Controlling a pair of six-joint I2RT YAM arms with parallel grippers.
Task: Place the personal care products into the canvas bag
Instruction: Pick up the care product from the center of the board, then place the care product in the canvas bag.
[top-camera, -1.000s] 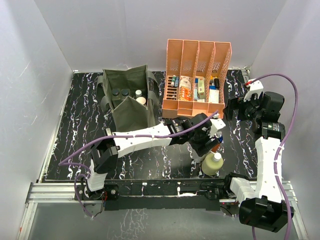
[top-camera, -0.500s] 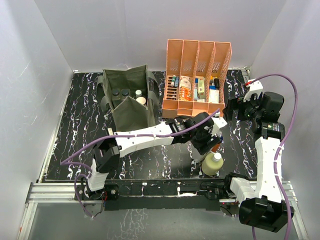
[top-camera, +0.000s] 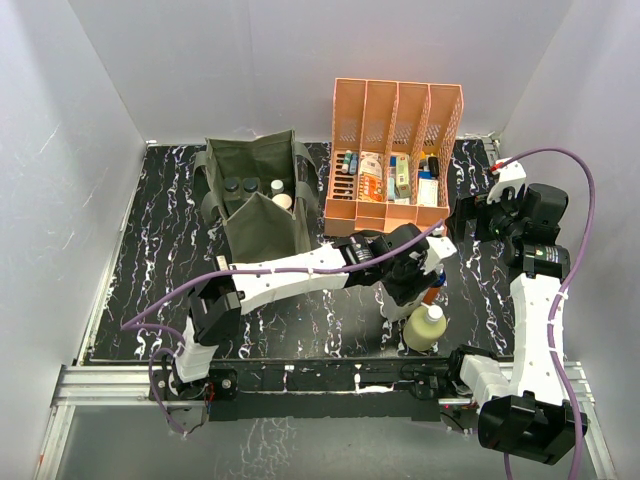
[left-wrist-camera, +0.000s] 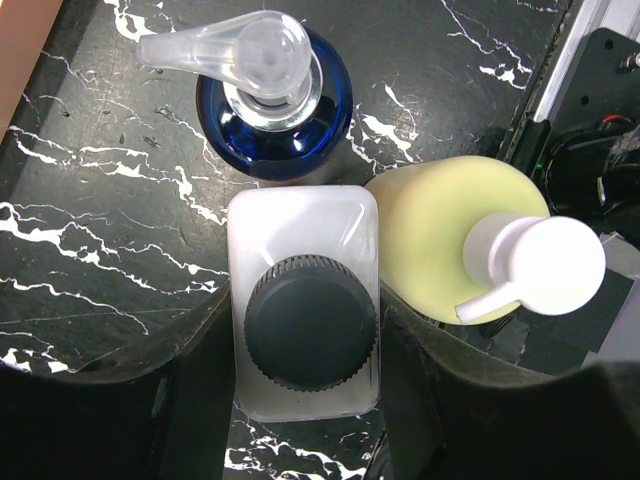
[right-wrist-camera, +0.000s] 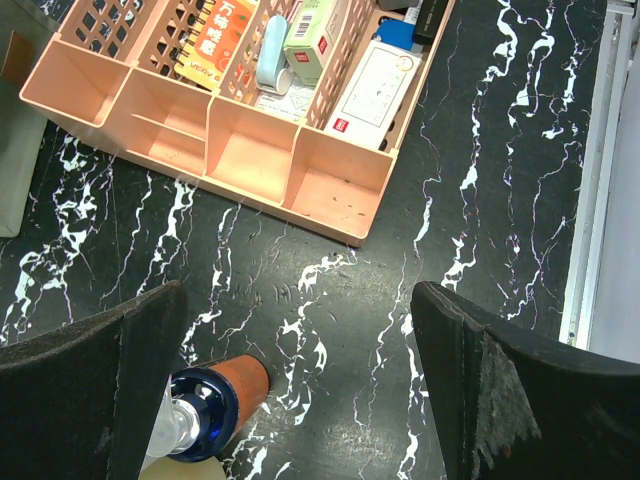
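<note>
White bottle (left-wrist-camera: 305, 320) stands on the desk (left-wrist-camera: 90, 230), pinched by the left tool (top-camera: 413, 279), just beside the orange-blue bottle (left-wrist-camera: 270, 110) and the pale yellow bottle (left-wrist-camera: 440, 230). The right tool (right-wrist-camera: 300, 385) hangs spread near the peach organiser (right-wrist-camera: 212, 132); the canvas bag (top-camera: 262, 218) sits far left.

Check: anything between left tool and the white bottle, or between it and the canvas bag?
Nothing visible. The left tool straddles the white dark-capped bottle; a pale yellow pump bottle crowds one side, a blue pump bottle stands beyond. Toward the canvas bag, only the peach organiser's corner comes close.
</note>
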